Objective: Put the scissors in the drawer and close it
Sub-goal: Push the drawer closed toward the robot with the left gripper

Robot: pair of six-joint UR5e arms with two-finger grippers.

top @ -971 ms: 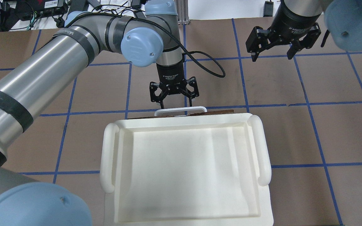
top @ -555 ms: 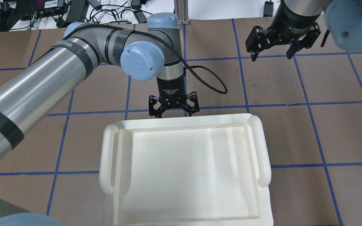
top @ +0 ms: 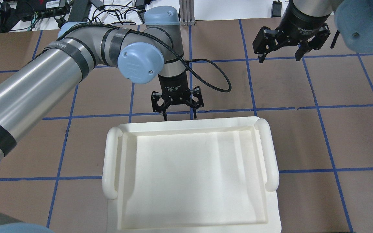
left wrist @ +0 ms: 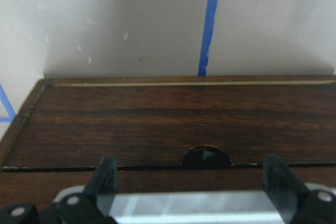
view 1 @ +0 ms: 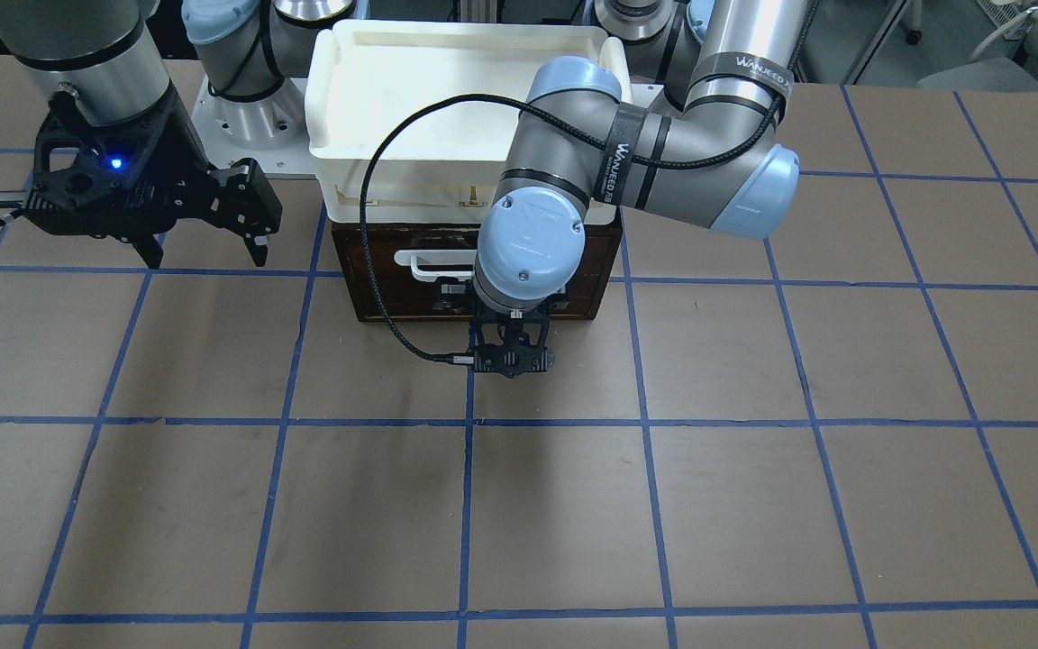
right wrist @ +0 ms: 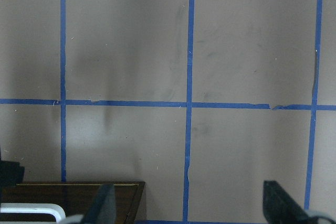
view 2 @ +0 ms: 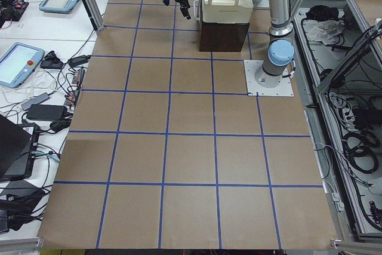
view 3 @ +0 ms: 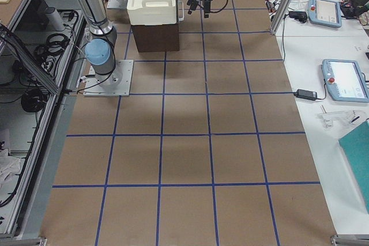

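The drawer has a dark brown front with a white bar handle, and it sits pushed in under the white bin. Its front fills the left wrist view, with the handle low between my fingers. From overhead the bin hides the drawer. The scissors are hidden in every view. My left gripper is open and empty, just in front of the drawer front. My right gripper is open and empty, raised off to the side; it also shows in the front-facing view.
A white plastic tray-like bin rests on top of the drawer cabinet and is empty inside. Brown table panels with blue tape lines spread all around. A black cable loops from the left wrist past the drawer front.
The drawer edge and white handle that stuck out past the bin have slid in out of the overhead view. My left gripper moved in toward the bin, then drew back a little.
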